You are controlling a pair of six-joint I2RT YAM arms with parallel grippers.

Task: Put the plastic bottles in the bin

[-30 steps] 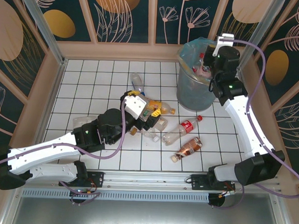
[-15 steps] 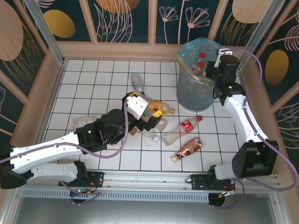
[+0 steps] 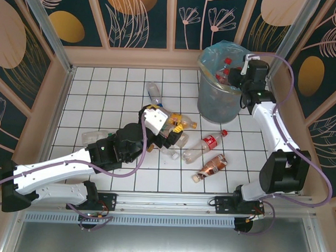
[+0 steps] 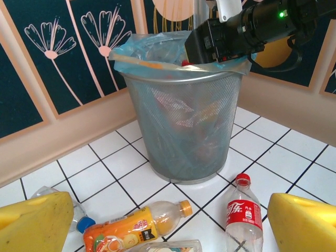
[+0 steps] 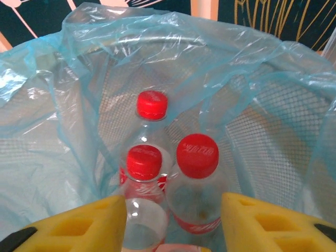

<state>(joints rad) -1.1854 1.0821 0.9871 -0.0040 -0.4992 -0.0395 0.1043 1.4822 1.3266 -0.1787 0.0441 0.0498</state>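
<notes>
**A:** Where does the bin stand?

**B:** The wire-mesh bin is upright at the far right of the tiled desk, with its light-blue bag folded over the rim.

**A:** Anything inside?

**B:** Three red-capped bottles stand close together in it, necks up. The right wrist view looks down on them at a slant.

**A:** And the right fingers?

**B:** The right fingers hang over the bin's mouth, their yellow pads apart and nothing clamped. The bottles sit below the gap. I cannot tell whether either pad touches one.

**A:** The left side?

**B:** The left fingers are spread wide, high over the cluster of bottles near the desk's middle. Between them, lower down, an orange-labelled bottle with an orange cap lies on its side. A red-labelled bottle lies just beside the pad on the right of that view. A blue-capped bottle lies beside the other pad.

**A:** What else is out on the desk?

**B:** From above, a brown-labelled bottle lies near the red-labelled one, toward the near edge. A clear bottle lies farther back, left of the bin. A crushed clear one is off to the left, beside the left arm.
</notes>
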